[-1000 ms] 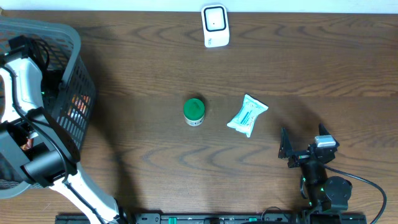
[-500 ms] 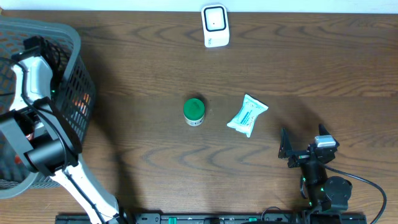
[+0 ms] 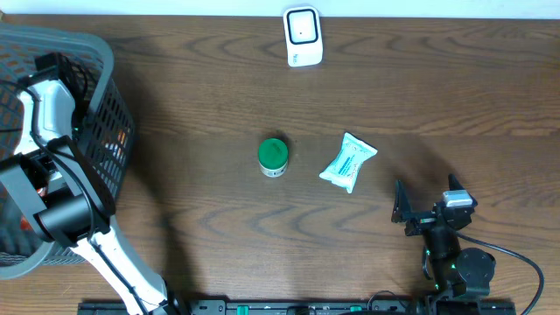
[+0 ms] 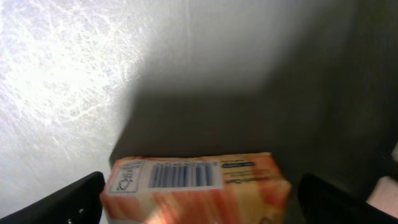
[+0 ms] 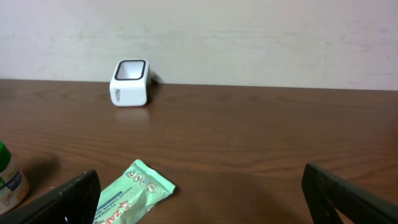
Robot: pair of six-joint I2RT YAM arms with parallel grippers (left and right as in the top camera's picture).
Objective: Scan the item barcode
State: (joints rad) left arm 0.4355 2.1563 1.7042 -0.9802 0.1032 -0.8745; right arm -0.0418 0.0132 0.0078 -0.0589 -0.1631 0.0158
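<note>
**tabletop_tom:** ok, so where's the item? All I can spot on the brown wooden table is a green-capped little bottle in the middle and a mint-green soft packet just right of it, not touching.

**yam_fan:** check the left wrist cam. There's an orange cardboard box with its white barcode label facing up toward the camera. It's down inside the dark grey plastic mesh basket at the left end of the table. The left end effector is spread wide, one finger on each side of the box. They're really close to it, but I can't tell if they touch.

**tabletop_tom:** and the other arm?

**yam_fan:** the right end effector is at the near right, spread wide with nothing in it, well apart from the packet. The white boxy scanner stands at the far edge, around the middle.
</note>
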